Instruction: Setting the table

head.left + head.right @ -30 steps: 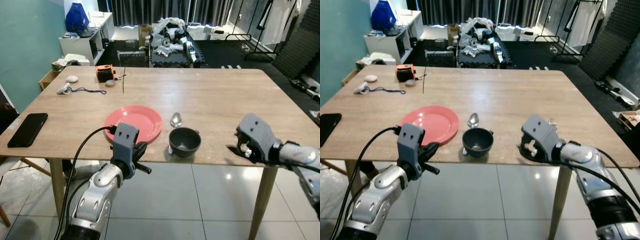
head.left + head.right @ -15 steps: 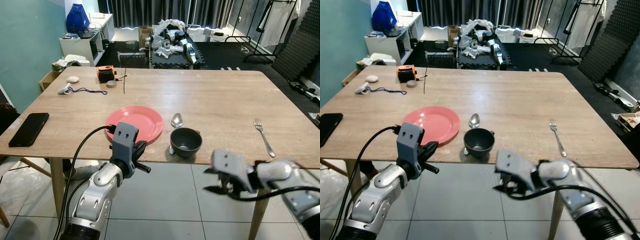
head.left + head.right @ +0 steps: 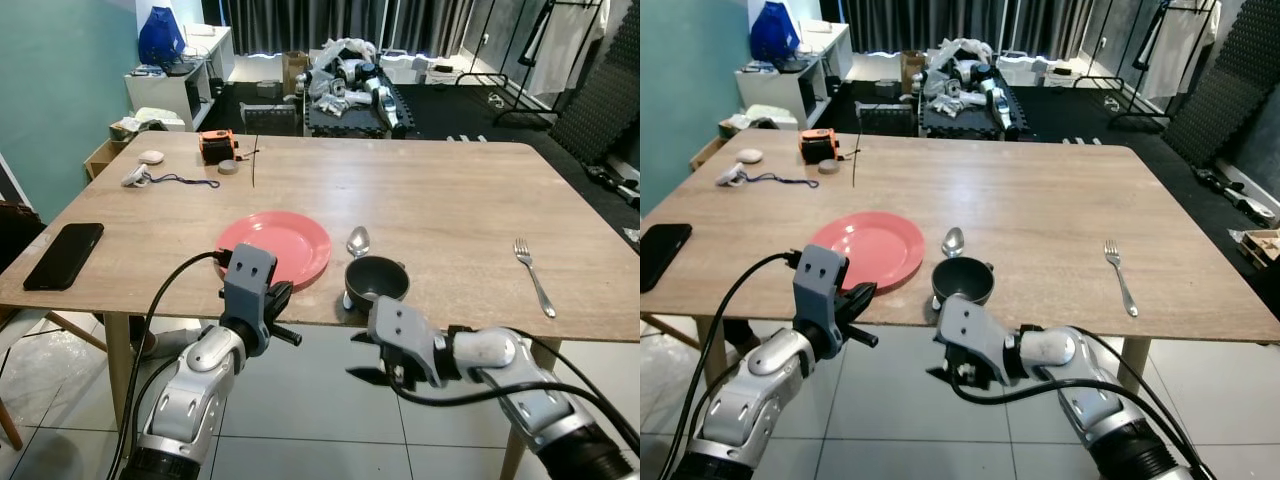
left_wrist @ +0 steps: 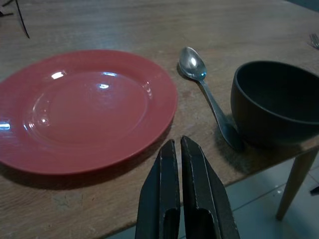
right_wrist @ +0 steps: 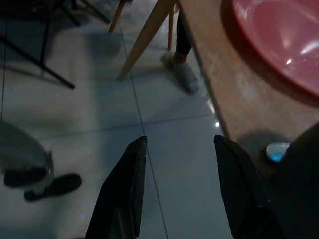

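plate (image 3: 274, 246), spoon (image 3: 357, 242), bowl (image 3: 376, 280) grouped at table (image 3: 440, 195) near edge as 1 setting | fork (image 3: 533, 276) well apart, likely unplaced | left hand (image 3: 276, 312) closed, empty, before plate | right hand (image 3: 372, 358) open, held below edge

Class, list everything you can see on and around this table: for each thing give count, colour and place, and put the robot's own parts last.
table: one, light wood, fills the middle of the scene
plate: one, red, near the front edge
bowl: one, dark, at the front edge, to the right of the plate
spoon: one, silver, between plate and bowl, handle running behind the bowl
fork: one, silver, lying near the right front edge
phone: one, black, at the left front corner
orange box: one, orange and black, at the far left edge
left gripper: one, black fingers shut, just before the plate
right gripper: one, black fingers open, below the table edge by the bowl
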